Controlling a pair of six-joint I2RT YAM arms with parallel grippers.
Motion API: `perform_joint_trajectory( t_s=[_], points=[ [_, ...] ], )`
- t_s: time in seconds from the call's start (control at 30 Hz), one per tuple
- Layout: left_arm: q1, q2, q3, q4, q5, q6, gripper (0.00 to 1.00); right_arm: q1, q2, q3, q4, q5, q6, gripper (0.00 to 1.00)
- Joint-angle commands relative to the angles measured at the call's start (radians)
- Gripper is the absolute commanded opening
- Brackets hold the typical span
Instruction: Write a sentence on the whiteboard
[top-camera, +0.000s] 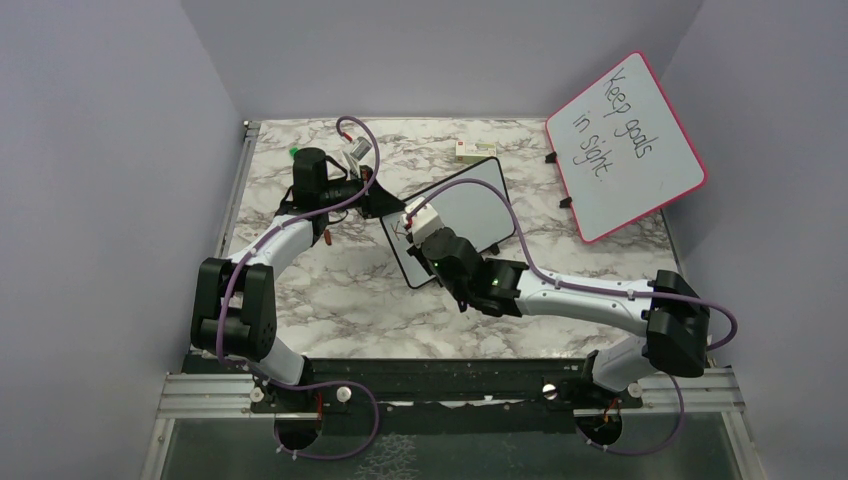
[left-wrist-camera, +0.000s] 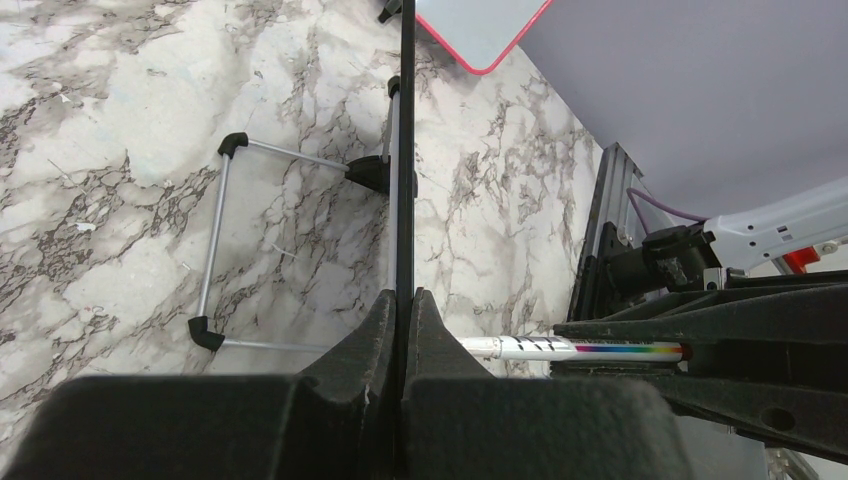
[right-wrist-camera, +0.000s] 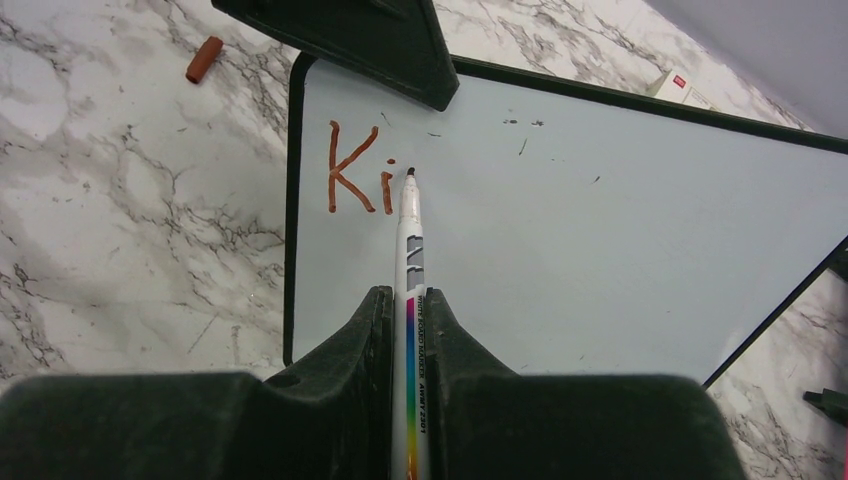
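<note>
The black-framed whiteboard lies tilted in the middle of the marble table. My left gripper is shut on its top edge. In the left wrist view that edge is a thin black line running up from between my closed left gripper. My right gripper is shut on a white marker with a rainbow stripe. The marker's tip rests on the whiteboard just right of the letters. Of the sentence, the red-brown letters "Ki" show near the board's top left corner.
A larger pink-framed board reading "Keep goals in sight" leans at the back right. A small white box lies behind the whiteboard. A red-brown marker cap lies on the table left of it. The whiteboard's wire stand juts out behind it.
</note>
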Motion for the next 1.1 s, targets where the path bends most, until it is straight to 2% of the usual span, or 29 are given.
perform_joint_trajectory(
  t_s=[0.0, 0.7, 1.07],
  points=[
    [0.0, 0.01, 0.003, -0.019, 0.034, 0.009, 0.0, -0.007, 0.002, 0.003, 0.036, 0.013, -0.004, 0.01],
    [0.0, 0.008, 0.004, -0.019, 0.035, 0.009, 0.0, -0.009, 0.023, 0.015, -0.079, -0.024, 0.024, 0.01],
    [0.0, 0.01, 0.006, -0.019, 0.036, 0.008, 0.0, -0.008, 0.024, 0.014, -0.056, -0.013, 0.025, 0.01]
  ],
)
